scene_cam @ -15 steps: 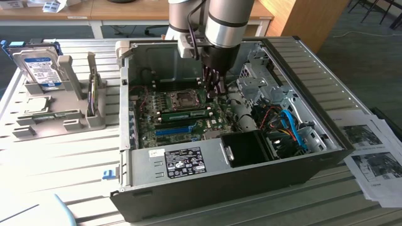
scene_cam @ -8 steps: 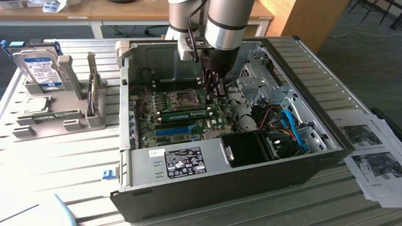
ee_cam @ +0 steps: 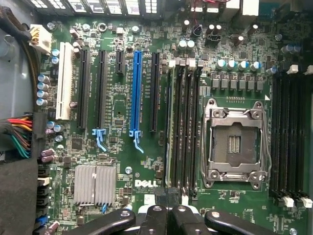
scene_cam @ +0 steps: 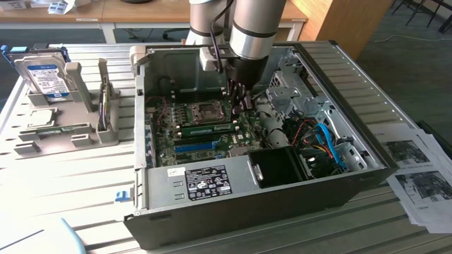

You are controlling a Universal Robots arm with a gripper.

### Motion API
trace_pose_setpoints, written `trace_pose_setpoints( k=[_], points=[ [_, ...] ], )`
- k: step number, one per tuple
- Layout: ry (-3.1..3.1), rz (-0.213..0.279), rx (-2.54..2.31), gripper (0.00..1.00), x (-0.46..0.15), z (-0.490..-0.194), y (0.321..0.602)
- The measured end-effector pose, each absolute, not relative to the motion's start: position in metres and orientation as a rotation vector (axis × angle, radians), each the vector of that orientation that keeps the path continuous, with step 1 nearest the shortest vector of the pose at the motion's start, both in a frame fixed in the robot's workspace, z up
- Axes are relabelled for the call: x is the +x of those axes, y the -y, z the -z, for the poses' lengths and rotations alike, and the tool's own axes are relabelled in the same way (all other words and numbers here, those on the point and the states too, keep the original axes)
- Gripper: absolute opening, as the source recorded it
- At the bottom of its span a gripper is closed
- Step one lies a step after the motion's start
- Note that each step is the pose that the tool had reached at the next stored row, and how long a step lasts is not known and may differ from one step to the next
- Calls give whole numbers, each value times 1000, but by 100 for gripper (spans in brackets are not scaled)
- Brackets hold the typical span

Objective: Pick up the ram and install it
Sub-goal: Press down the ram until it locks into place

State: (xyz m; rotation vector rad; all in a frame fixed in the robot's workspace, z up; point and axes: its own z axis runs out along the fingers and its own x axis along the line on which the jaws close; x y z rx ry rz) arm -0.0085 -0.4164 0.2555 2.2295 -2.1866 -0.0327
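Observation:
The ram is a thin green strip standing in one of the black memory slots of the motherboard, inside the open computer case. In the wrist view the ram is seen edge-on as a pale line in the slot nearest the expansion slots. My gripper reaches down into the case over the ram's end at the exterior view's right. The gripper is shut, its fingertips pressed together right above that end of the slot. I cannot tell whether they touch the ram.
The CPU socket lies beside the memory slots, with a long blue slot on the other side. A drive cage and cables crowd the case's right. A grey rack holding a hard drive stands at the left. Papers lie at the right.

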Motion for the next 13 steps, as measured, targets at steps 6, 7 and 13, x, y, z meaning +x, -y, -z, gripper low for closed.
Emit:
trace_pose_setpoints(
  k=[6, 7, 13],
  points=[
    [2187, 33, 2229, 9, -9, -251, 416],
    [2187, 33, 2229, 9, -9, -250, 416],
    [2187, 33, 2229, 9, -9, -245, 416]
  ],
)
